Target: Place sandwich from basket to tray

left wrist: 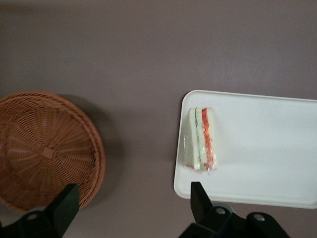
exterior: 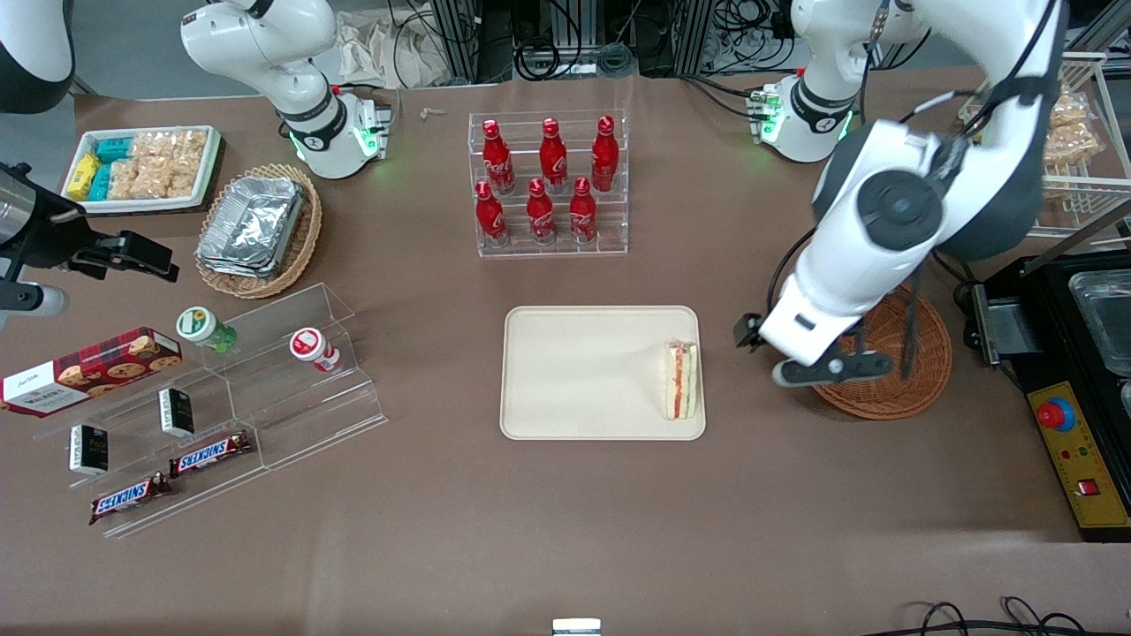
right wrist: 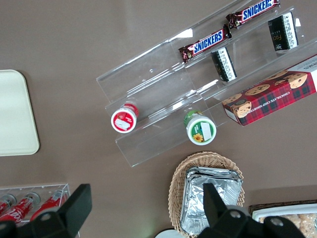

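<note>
The gripper (left wrist: pixel 133 208) hangs above the bare table between the basket (left wrist: pixel 44 148) and the tray (left wrist: pixel 277 148), its fingers (left wrist: pixel 67 201) spread wide apart with nothing between them. The sandwich (left wrist: pixel 200 139) stands on edge on the tray, close against the short rim at the working arm's end, its red, orange and green layers showing along the cut edge. In the front view the sandwich (exterior: pixel 681 380) sits wholly inside the tray (exterior: pixel 574 371), and the visible part of the basket (exterior: pixel 919 371), which the arm partly covers, holds nothing. Judging by this, the placing itself looks done and the step in hand is the retreat after letting go. The next move seems to call only for lifting the arm clear without brushing the basket's rim or nudging the sandwich off its spot.
</note>
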Tool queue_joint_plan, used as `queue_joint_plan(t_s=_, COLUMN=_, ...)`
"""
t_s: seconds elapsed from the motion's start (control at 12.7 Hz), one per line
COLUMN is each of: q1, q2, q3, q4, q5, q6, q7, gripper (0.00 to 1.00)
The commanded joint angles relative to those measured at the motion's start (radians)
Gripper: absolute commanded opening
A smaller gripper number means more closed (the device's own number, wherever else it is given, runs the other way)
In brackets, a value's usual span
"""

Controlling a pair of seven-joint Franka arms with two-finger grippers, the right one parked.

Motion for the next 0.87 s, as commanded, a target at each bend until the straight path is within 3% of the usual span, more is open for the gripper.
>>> queue_joint_plan(t_s=0.0, q1=-0.025, q2=-0.129, q3=0.136, q4=-0.030, q5=-0.105, q6=-0.060, q7=0.135, gripper=1.00)
queue_joint_plan(t_s=0.39, q1=-0.016, q2=-0.256, q3=0.313, q4=-0.065, q5=-0.113, q6=-0.173, q7=0.393, gripper=1.00)
queue_joint_plan(t_s=0.63, q1=-0.015, q2=-0.367, q3=0.356, q4=-0.152, q5=-0.106, q6=-0.149, q7=0.408, gripper=1.00)
queue_joint_plan(t_s=0.79, q1=-0.015, q2=-0.352, q3=0.353, q4=-0.108, q5=-0.095, q6=-0.158, q7=0.408, gripper=1.00)
